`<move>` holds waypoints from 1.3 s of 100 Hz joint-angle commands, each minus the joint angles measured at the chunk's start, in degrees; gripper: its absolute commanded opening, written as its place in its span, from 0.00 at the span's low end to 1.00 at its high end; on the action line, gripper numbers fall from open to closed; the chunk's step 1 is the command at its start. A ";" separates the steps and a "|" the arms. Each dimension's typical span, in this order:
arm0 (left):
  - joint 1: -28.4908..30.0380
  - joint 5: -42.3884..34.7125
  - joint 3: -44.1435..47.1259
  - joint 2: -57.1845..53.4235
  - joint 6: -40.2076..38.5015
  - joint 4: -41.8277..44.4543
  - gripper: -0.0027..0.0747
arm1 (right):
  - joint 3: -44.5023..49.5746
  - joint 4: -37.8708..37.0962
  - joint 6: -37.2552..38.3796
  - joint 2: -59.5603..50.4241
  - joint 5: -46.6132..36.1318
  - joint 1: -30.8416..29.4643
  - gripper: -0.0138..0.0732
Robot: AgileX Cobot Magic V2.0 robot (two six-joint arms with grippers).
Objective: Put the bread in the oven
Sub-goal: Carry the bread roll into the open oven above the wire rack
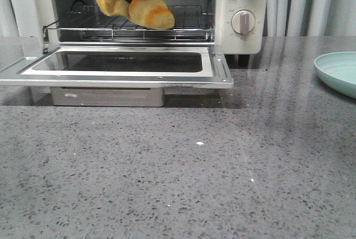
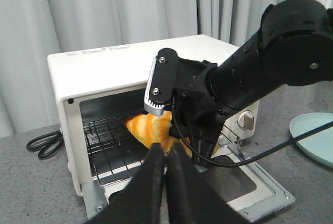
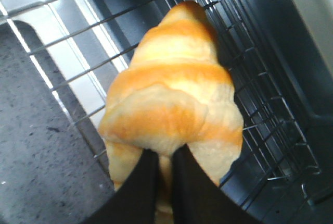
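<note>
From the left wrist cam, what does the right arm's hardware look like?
The right arm is matte black with bulky rounded joint housings. A silver-grey rectangular camera module sits at its wrist, showing small screws. A thin black cable loops beneath. The right gripper is black; the left gripper has tapered black fingers.

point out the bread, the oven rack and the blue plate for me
bread (image 1: 150,11), front view, its browned near end
wire rack (image 1: 189,25), front view, bare right part
blue plate (image 1: 339,72), front view, its rim

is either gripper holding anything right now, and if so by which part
The right gripper holds the bread, pinched around the middle of the roll, over the oven wire rack. The left gripper is shut on nothing.
</note>
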 commanded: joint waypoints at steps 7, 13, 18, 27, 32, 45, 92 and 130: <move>0.36 -3.22 -1.80 0.23 -0.49 -0.08 0.01 | -1.90 -3.35 -0.37 -2.55 -4.20 -0.93 0.08; 0.36 -3.22 -1.80 0.23 -0.49 -0.08 0.01 | -1.90 -3.56 -0.37 -2.20 -4.54 -1.05 0.08; 0.36 -3.22 -1.80 0.23 -0.49 -0.08 0.01 | -1.90 -3.81 -0.37 -1.88 -4.98 -1.05 0.08; 0.36 -3.22 -1.80 0.23 -0.49 -0.08 0.01 | -1.90 -3.81 -0.37 -1.62 -5.53 -1.17 0.08; 0.36 -3.22 -1.80 0.23 -0.49 -0.08 0.01 | -1.90 -3.81 -0.37 -1.53 -5.53 -1.17 0.08; 0.36 -3.22 -1.80 0.23 -0.49 -0.08 0.01 | -1.90 -3.81 -0.37 -1.49 -5.53 -1.17 0.12; 0.36 -3.13 -1.80 0.23 -0.49 -0.08 0.01 | -1.90 -3.81 -0.37 -1.49 -6.00 -1.17 0.46; 0.36 -2.80 -1.80 0.23 -0.49 -0.08 0.01 | -6.48 -2.22 -0.37 -1.59 -3.79 -0.85 0.46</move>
